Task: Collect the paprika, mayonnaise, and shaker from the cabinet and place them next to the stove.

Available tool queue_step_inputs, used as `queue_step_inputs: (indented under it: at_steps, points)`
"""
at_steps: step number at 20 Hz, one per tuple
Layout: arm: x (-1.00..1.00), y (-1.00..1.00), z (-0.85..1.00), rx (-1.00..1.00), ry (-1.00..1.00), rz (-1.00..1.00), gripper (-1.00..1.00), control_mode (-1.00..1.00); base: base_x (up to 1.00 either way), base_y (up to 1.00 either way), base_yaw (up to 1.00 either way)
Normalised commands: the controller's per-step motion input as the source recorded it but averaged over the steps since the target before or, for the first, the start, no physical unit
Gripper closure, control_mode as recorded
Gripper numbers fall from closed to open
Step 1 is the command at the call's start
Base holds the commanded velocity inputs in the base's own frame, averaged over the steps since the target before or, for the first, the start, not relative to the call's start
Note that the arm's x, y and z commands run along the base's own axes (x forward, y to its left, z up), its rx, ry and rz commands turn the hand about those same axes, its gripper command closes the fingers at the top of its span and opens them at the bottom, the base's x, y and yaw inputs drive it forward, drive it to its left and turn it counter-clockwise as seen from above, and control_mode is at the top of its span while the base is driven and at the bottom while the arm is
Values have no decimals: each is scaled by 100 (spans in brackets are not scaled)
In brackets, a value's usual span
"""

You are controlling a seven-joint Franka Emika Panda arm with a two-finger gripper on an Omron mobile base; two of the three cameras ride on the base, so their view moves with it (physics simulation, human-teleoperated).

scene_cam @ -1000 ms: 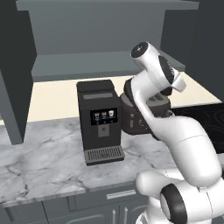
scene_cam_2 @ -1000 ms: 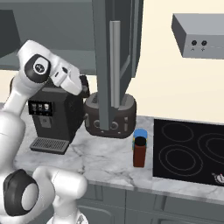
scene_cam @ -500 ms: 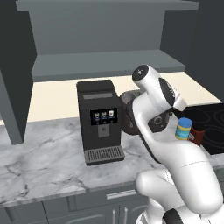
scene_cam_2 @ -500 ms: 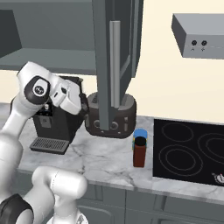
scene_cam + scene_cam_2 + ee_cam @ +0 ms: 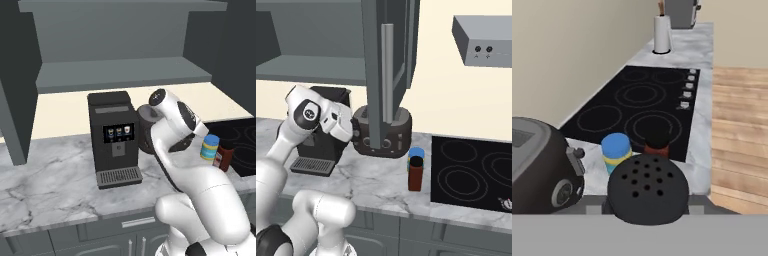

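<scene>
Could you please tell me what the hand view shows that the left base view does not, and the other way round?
The hand view alone gives the shaker, its perforated top close up in the shut gripper, plus a paper towel roll beyond the stove. The left base view alone gives the coffee machine and the open cabinet shelf. Both share the mayonnaise, the paprika, the stove and the toaster.

My left base camera looks forward and down from behind the arm at the coffee machine (image 5: 114, 137); the right one faces the stove (image 5: 471, 172). Both share the mayonnaise (image 5: 210, 147). My hand camera sits to the left of it.
</scene>
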Motion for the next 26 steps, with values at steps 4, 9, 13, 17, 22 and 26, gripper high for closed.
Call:
queue_step_inputs:
  at_steps: [4, 9, 13, 17, 22, 26]
  points:
    - [13, -15, -38, 0, 8, -2, 100, -100, 0, 0, 0]
    - [19, -17, -40, 0, 6, -4, 100, -100, 0, 0, 0]
    - [19, -18, -42, 0, 4, -5, 100, -100, 0, 0, 0]
    - [12, -17, -46, 0, 2, -6, 100, -100, 0, 0, 0]
    - [0, -19, -54, 0, 0, -5, 100, -100, 0, 0, 0]
    - [0, -21, -57, 0, 0, -4, 100, -100, 0, 0, 0]
